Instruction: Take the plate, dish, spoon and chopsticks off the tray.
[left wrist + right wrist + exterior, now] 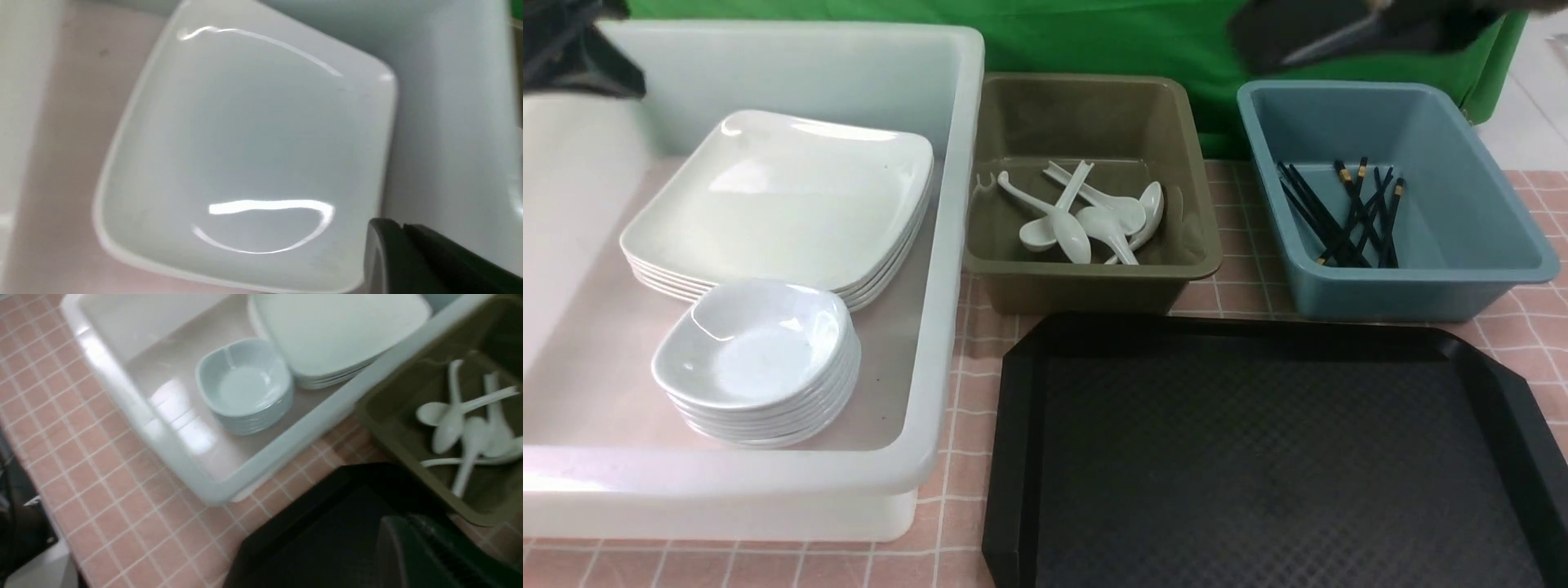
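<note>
Front view, left to right: left gripper (576, 53) high over white tub (947, 245), jaw state cannot tell. Plate (784, 196) and dish (756, 343) stacked inside. Spoon (1054, 229) in olive tub (1094, 106), chopsticks (1347, 216) in blue tub (1462, 163). Tray (1258, 457) bare. Right gripper (1347, 33) raised, blurred, state unclear. Judged: clearing complete; retract arms high, clear of rims.

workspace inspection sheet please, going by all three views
surface: pink checked tablecloth, no spills seen
job's things: tray bare; plates stacked in white tub, dishes stacked in front of them; spoons piled in olive tub; chopsticks in blue tub
clutter: nothing seen
grippers: left gripper raised over the white tub, right gripper raised at far right; both blurred, jaws unreadable
cables: nothing seen
surroundings: green backdrop behind the tubs
</note>
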Tool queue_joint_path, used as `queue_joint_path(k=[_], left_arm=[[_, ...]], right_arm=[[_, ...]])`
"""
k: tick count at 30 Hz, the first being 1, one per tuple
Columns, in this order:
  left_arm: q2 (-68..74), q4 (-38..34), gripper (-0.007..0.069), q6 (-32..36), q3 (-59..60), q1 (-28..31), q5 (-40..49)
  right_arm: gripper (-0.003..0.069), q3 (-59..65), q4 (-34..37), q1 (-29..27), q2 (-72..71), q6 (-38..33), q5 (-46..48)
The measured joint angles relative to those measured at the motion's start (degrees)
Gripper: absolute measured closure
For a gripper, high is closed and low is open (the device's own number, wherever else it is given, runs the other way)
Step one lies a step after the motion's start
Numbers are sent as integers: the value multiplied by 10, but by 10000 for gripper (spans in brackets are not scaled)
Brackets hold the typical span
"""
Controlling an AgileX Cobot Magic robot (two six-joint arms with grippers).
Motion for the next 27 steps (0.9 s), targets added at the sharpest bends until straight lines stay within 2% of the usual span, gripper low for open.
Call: queue_joint_path(k=[5,6,8,10,14,15,16,19,24,25,27], left_arm=[[-115,-1,633,20,-1,-101,14],[-154,17,636,16,-1,-147,16],[-184,33,636,8,-1,-177,19],[-255,74,637,-11,11,-250,20],[-388,111,637,-43,85,-342,5],[-395,112,637,-44,90,-345,3],[-465,120,637,-53,150,-366,-21],[-578,128,637,-57,263,-381,-83],[-745,134,637,-62,464,-381,-183],[-745,134,637,-63,473,-381,-187],[-809,131,636,-88,564,-381,-239]], right_arm=[[629,-2,-156,0,-69,83,0],[629,6,-200,0,-97,107,0],[629,15,-226,0,-120,120,0],[629,57,-269,0,-184,147,0],[629,196,-303,0,-322,183,-17],[629,196,-304,0,-322,184,-21],[629,281,-309,0,-399,200,-75],[629,425,-320,0,-520,229,-194],[629,648,-326,0,-694,267,-379],[629,656,-326,0,-700,269,-384],[629,742,-326,0,-763,281,-439]])
